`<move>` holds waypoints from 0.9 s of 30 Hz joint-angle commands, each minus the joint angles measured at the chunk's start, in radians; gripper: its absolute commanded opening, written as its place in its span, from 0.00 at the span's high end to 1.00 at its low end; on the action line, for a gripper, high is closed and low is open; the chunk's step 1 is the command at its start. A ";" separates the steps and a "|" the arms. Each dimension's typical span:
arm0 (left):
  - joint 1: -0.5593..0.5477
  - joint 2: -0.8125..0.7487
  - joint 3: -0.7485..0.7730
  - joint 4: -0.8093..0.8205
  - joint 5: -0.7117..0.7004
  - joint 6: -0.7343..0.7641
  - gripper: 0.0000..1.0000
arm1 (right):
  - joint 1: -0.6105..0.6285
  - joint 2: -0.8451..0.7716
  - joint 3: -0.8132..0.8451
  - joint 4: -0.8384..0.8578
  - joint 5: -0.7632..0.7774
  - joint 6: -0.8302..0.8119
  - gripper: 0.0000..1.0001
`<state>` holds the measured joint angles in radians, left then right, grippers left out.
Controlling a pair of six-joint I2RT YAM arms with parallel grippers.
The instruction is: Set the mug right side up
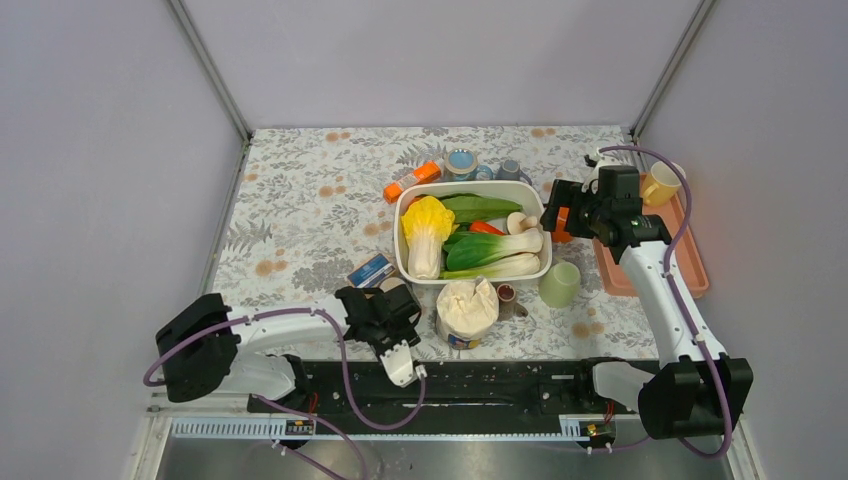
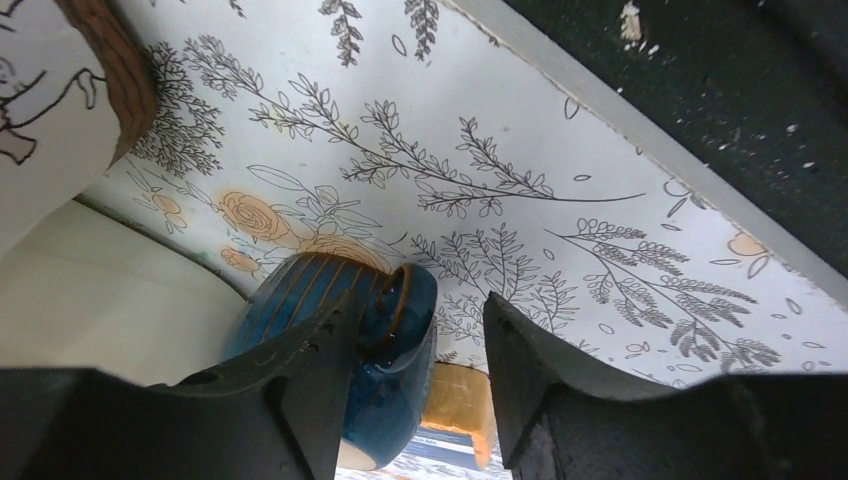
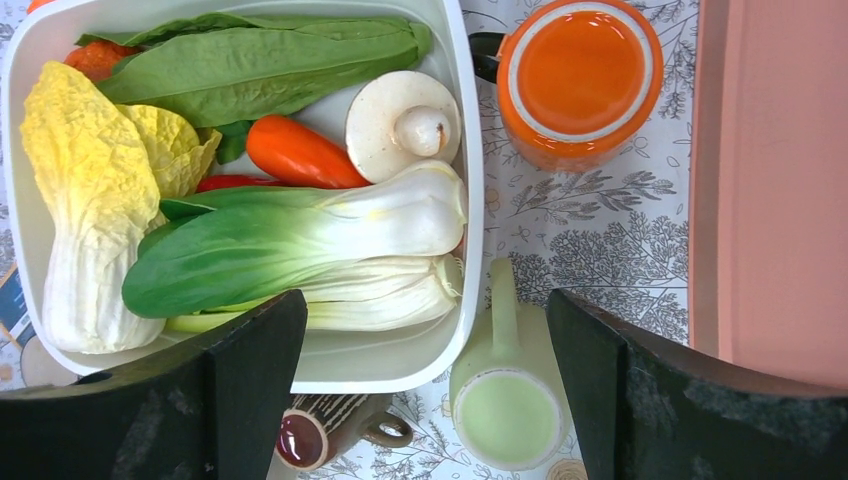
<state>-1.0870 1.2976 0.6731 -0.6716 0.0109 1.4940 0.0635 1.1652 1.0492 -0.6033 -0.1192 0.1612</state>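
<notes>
A dark blue ribbed mug (image 2: 300, 290) stands upside down on the floral tablecloth, its handle (image 2: 405, 300) toward me. My left gripper (image 2: 418, 300) is open. Its left finger covers part of the mug's body, and the right finger stands clear of it. In the top view the gripper (image 1: 392, 302) hides this mug. A pale green mug (image 3: 505, 400) stands with a flat face up beside the white tub's corner (image 1: 560, 283). My right gripper (image 3: 425, 300) is open and empty, high above it (image 1: 562, 208).
A white tub (image 1: 403, 215) holds vegetables. A brown striped mug (image 3: 320, 425) stands upside down below it. An orange mug (image 3: 578, 75), a pink tray (image 1: 690, 270) with a yellow mug (image 1: 660, 185), a cream cup (image 1: 467, 310), and a sponge (image 2: 460, 405) sit around.
</notes>
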 commanded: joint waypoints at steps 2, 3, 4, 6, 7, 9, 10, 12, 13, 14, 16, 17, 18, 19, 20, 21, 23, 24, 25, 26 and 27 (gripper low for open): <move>-0.001 0.006 -0.051 0.147 -0.100 0.130 0.49 | 0.005 -0.027 -0.001 0.051 -0.075 -0.005 0.01; -0.001 0.011 -0.071 0.174 -0.125 0.139 0.51 | 0.006 -0.028 -0.001 0.052 -0.086 -0.005 0.01; -0.002 0.013 -0.089 0.206 -0.146 0.151 0.53 | 0.005 -0.029 -0.001 0.054 -0.095 -0.005 0.00; -0.002 0.016 -0.121 0.263 -0.185 0.168 0.56 | 0.006 -0.031 0.001 0.056 -0.117 -0.002 0.01; -0.002 0.012 -0.133 0.277 -0.193 0.173 0.59 | 0.005 -0.030 0.003 0.056 -0.126 -0.002 0.01; -0.002 0.002 -0.143 0.295 -0.189 0.168 0.65 | 0.005 -0.034 0.004 0.061 -0.140 0.001 0.01; -0.002 -0.006 -0.143 0.294 -0.182 0.158 0.69 | 0.006 -0.035 0.003 0.062 -0.142 0.003 0.01; -0.002 -0.022 -0.134 0.283 -0.166 0.126 0.78 | 0.006 -0.038 0.002 0.063 -0.143 0.004 0.01; -0.002 -0.028 -0.127 0.270 -0.161 0.109 0.84 | 0.006 -0.041 0.001 0.063 -0.142 0.003 0.01; -0.003 -0.037 -0.117 0.253 -0.155 0.081 0.90 | 0.006 -0.043 0.000 0.062 -0.144 0.004 0.01; -0.008 -0.056 -0.095 0.212 -0.138 0.024 1.00 | 0.006 -0.045 -0.003 0.063 -0.155 0.004 0.01; -0.008 -0.071 -0.082 0.186 -0.124 -0.006 1.00 | 0.006 -0.046 -0.003 0.062 -0.165 0.005 0.01; -0.009 -0.081 -0.072 0.165 -0.108 -0.038 1.00 | 0.006 -0.047 -0.003 0.062 -0.180 0.007 0.01; -0.008 -0.091 -0.064 0.154 -0.097 -0.068 1.00 | 0.006 -0.046 -0.003 0.062 -0.205 0.010 0.00; -0.010 -0.104 -0.063 0.149 -0.092 -0.094 1.00 | 0.006 -0.047 -0.002 0.062 -0.218 0.012 0.01; -0.008 -0.115 -0.063 0.147 -0.090 -0.121 1.00 | 0.006 -0.047 0.000 0.062 -0.240 0.015 0.01; -0.006 -0.140 -0.056 0.148 -0.078 -0.184 1.00 | 0.005 -0.051 0.002 0.064 -0.262 0.024 0.01; -0.001 -0.153 -0.048 0.148 -0.065 -0.223 1.00 | 0.006 -0.056 0.003 0.063 -0.271 0.029 0.01; 0.007 -0.165 -0.039 0.148 -0.050 -0.263 1.00 | 0.006 -0.062 0.003 0.063 -0.277 0.033 0.01; 0.017 -0.177 -0.032 0.151 -0.031 -0.304 1.00 | 0.006 -0.072 0.002 0.064 -0.284 0.037 0.01; 0.032 -0.189 -0.026 0.154 -0.018 -0.336 1.00 | 0.006 -0.082 0.001 0.064 -0.287 0.041 0.01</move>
<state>-1.0847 1.1725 0.5694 -0.5423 -0.0658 1.3277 0.0639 1.1389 1.0458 -0.5716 -0.3405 0.1795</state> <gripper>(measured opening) 0.176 0.993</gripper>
